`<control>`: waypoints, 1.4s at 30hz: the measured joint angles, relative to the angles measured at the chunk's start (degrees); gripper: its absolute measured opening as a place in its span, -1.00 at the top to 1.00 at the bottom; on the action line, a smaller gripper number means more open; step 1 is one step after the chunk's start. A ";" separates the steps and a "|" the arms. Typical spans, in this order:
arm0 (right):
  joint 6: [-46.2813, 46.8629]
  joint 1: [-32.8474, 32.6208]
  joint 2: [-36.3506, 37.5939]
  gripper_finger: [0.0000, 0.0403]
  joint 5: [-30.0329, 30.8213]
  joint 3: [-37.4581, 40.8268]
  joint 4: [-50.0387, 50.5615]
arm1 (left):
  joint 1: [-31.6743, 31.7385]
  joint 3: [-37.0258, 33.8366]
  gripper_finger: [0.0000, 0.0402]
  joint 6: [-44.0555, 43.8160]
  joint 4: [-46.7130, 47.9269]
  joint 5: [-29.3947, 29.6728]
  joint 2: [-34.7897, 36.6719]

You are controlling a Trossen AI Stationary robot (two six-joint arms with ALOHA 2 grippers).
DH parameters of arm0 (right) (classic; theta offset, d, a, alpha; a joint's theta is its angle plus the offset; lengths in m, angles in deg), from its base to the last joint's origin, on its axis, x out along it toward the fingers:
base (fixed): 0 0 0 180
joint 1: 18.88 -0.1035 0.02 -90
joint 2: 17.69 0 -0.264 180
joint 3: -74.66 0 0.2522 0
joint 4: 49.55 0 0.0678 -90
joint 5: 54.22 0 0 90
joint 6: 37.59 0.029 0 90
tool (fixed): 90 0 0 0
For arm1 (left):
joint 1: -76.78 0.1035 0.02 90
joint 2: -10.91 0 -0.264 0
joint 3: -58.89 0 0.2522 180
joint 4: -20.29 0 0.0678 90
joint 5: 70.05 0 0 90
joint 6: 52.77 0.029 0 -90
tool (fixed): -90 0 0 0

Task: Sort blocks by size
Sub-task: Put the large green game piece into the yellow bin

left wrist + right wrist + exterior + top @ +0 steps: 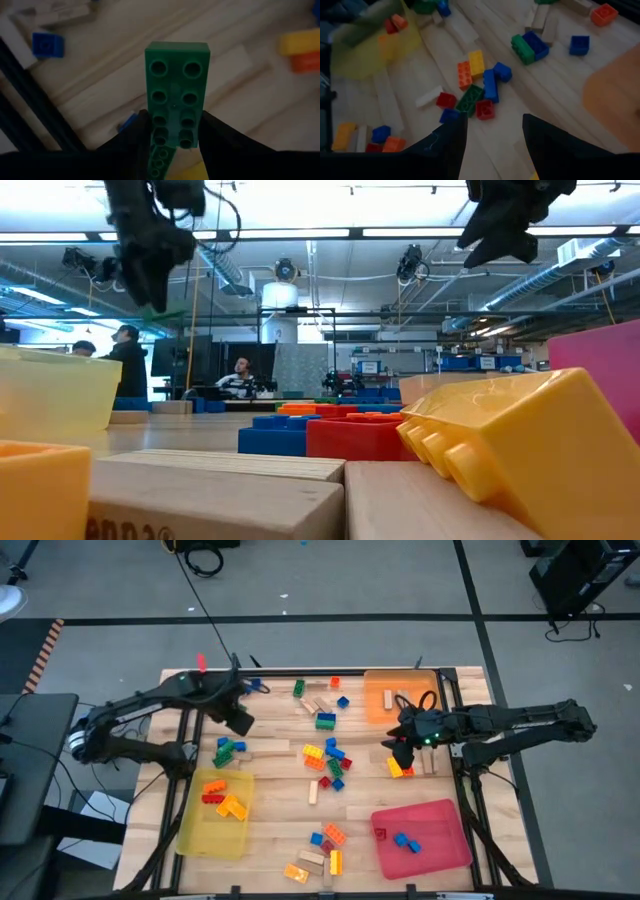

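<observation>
Green plastic, hard and light: my left pincer (172, 131) is clenched on one end of a long green brick (176, 90), lifted above the table (275, 808) near the yellow tray (190, 830). Smooth sides could slip; gripping nearer the middle seems safer. My right pincer (492, 127) hangs released, holding nothing.

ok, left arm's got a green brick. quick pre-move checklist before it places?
1. Left gripper shut on the long green brick: ok.
2. Brick clear of the table, held above the wood: ok.
3. Brick square in the grip: ok, it points straight out between the fingers.
4. Right gripper open and empty, above the table near the orange tray: ok.
5. Which tray takes this size: cannot tell.
6. Arms apart, each on its own side in the high view: ok.
</observation>
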 joint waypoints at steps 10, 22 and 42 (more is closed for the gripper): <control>8.11 0.00 0.00 -0.01 5.03 0.00 -3.81 | -18.03 0.00 0.29 -1.66 4.33 0.63 2.44; 17.64 0.00 -0.52 0.00 7.61 0.00 -3.83 | -39.02 -0.02 0.29 -4.83 4.20 1.88 2.72; 25.60 -0.17 -17.24 0.00 2.21 0.00 -11.72 | -59.26 -17.46 0.29 -15.91 -7.36 -1.62 2.68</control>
